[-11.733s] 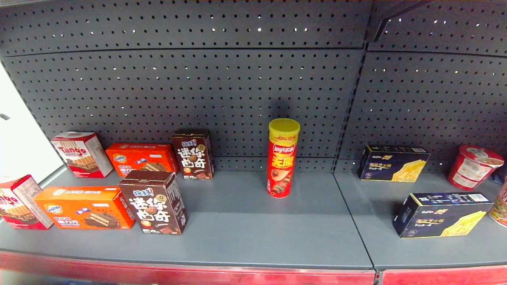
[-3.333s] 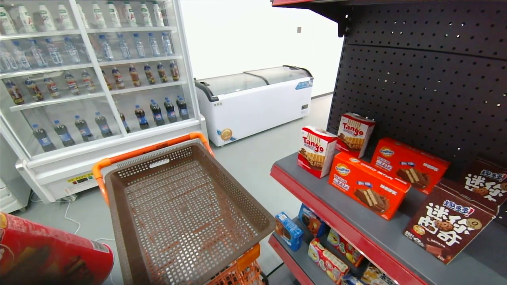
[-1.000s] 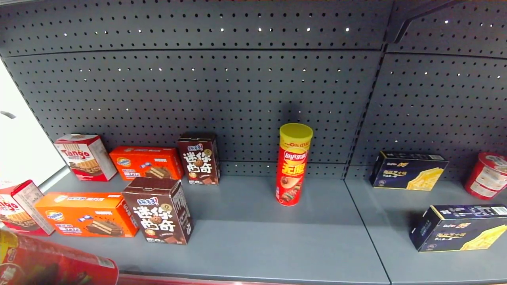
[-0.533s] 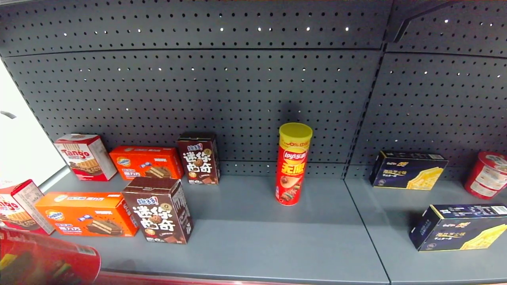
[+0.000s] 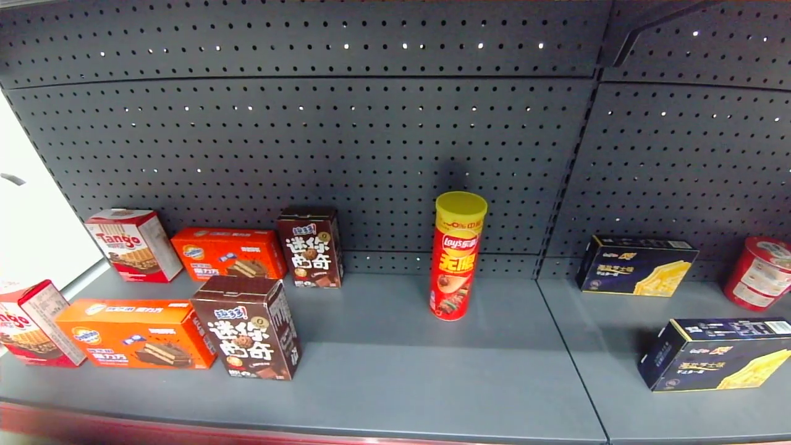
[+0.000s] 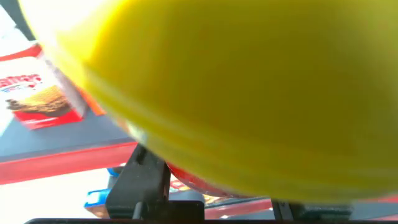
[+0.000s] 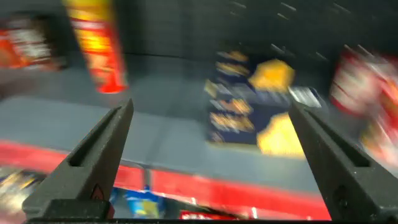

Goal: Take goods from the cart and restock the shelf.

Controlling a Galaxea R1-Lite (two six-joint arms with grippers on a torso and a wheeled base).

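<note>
My left claw (image 6: 208, 202) grips the chip can (image 6: 236, 81) near the shelf (image 5: 395, 371) edge. My right claw (image 7: 211, 168) is spread wide, facing the shelf.

Dark grey perforated back panel (image 5: 309, 142), black bracket (image 5: 649, 32) upper right, bright white wall (image 5: 25, 235) past the left end

A yellow-lidded red can (image 6: 249, 93) hangs before the shelf (image 5: 401, 371); its twin (image 5: 458, 256) stands upright on it.
</note>
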